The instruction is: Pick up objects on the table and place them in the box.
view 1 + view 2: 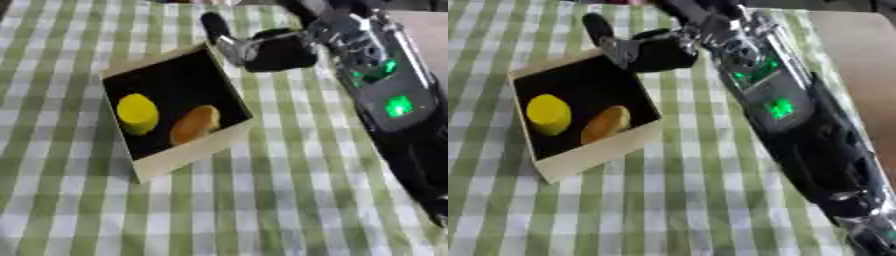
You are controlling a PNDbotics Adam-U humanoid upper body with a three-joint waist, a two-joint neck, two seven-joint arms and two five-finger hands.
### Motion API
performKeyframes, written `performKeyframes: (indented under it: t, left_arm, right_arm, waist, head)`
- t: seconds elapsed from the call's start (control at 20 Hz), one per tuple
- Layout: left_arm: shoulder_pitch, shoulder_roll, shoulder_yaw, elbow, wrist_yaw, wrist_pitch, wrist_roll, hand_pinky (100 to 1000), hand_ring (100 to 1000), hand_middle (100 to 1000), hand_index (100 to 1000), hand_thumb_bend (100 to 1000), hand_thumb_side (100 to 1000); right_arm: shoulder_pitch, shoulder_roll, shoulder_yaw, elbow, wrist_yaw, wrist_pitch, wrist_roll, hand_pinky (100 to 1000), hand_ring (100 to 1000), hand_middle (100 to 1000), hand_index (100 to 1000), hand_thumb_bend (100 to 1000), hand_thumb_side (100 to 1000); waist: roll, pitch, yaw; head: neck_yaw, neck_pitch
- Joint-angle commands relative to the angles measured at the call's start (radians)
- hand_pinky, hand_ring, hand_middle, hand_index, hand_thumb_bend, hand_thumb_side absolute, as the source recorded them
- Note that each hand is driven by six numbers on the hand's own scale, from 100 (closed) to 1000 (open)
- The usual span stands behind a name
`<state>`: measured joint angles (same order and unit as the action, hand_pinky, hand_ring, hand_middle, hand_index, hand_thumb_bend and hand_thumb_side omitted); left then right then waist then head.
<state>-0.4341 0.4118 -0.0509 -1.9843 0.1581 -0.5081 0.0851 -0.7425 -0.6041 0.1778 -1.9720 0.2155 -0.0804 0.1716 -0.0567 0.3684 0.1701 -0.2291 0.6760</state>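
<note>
Right hand (276, 50): I have it hanging just past the far right corner of the box (188, 152), fingers spread wide open; I see nothing in them, though the palm side is hidden from me.
Left hand: I don't see it in either eye view.
Risk: I judge the nearest trouble is the hand or its forearm (776, 107) clipping the box's far corner as I swing it, which would skid the box across the checked tablecloth (289, 200); the arm lies long across the table's right side, so a low sweep could do it.
Second risk: the arm hides a strip of the table's right side, so I could miss an object there.
Box contents: a yellow round piece (137, 113) by the left wall and a tan oblong piece (195, 124) beside it, both well inside, nearer me than the hand.
Left on the table: I can make out no loose object on the cloth.
</note>
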Motion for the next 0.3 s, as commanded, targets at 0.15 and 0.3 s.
performKeyframes:
  t: [0.15, 0.3]
  left_arm:
    - [0.008, 0.009, 0.021, -0.016, -0.009, 0.009, 0.022, 763, 750, 797, 858, 100, 645]
    - [0.015, 0.012, 0.031, -0.016, -0.019, 0.009, 0.037, 763, 751, 797, 858, 100, 644]
  right_arm:
    - [0.107, -0.172, -0.155, -0.028, -0.277, -0.113, -0.157, 894, 807, 626, 816, 100, 503]
    - [0.236, -0.228, -0.226, -0.028, -0.37, -0.199, -0.259, 887, 804, 641, 816, 100, 524]
  waist:
    - [0.013, -0.033, -0.027]
    - [0.019, -0.034, -0.047]
  head:
    - [0.048, 0.005]
    - [0.083, 0.007]
